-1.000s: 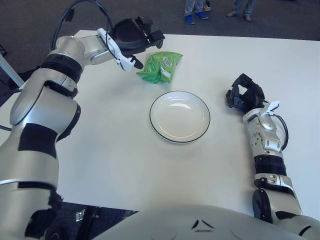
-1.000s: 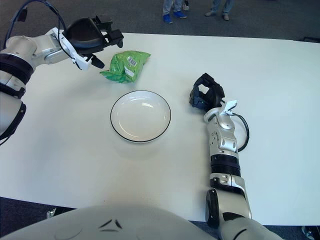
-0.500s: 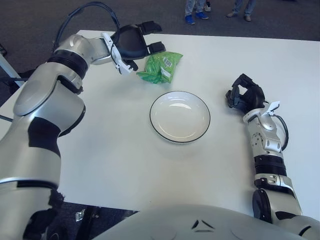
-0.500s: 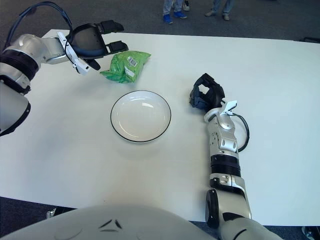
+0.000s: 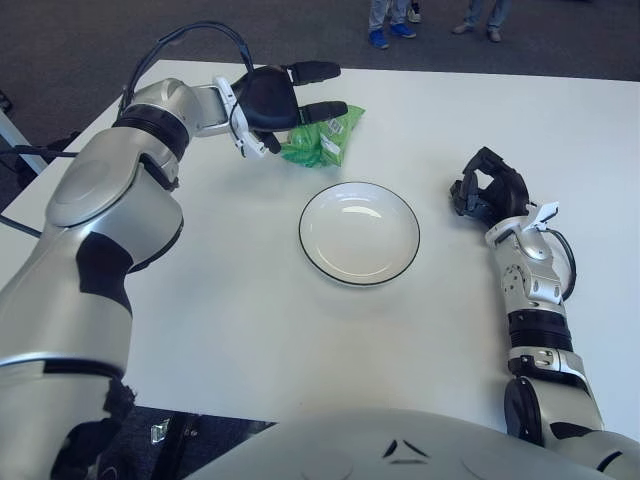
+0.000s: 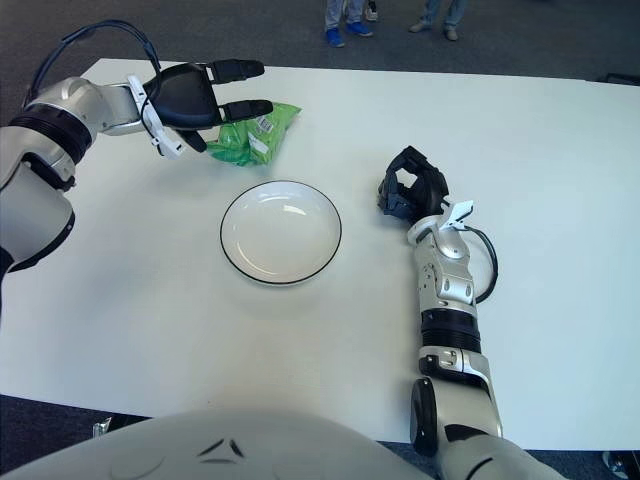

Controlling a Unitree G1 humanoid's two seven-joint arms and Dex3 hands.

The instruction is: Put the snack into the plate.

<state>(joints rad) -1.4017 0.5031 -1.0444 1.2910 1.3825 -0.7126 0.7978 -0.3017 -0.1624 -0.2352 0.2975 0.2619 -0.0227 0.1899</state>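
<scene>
A green snack bag [image 5: 325,140] lies on the white table, just beyond the white black-rimmed plate [image 5: 359,233]. My left hand [image 5: 285,98] hovers over the bag's left part with its fingers spread, covering some of it, and holds nothing. The plate holds nothing. My right hand [image 5: 488,193] shows to the right of the plate, fingers curled with nothing in them.
The white table [image 5: 250,300] reaches its far edge just behind the bag, and dark floor lies beyond. Feet of people [image 5: 390,35] stand past that edge at the top.
My left hand has swung right and down from beside the bag to over its left part, fingers now stretched out. The bag, plate and right hand have not moved.
</scene>
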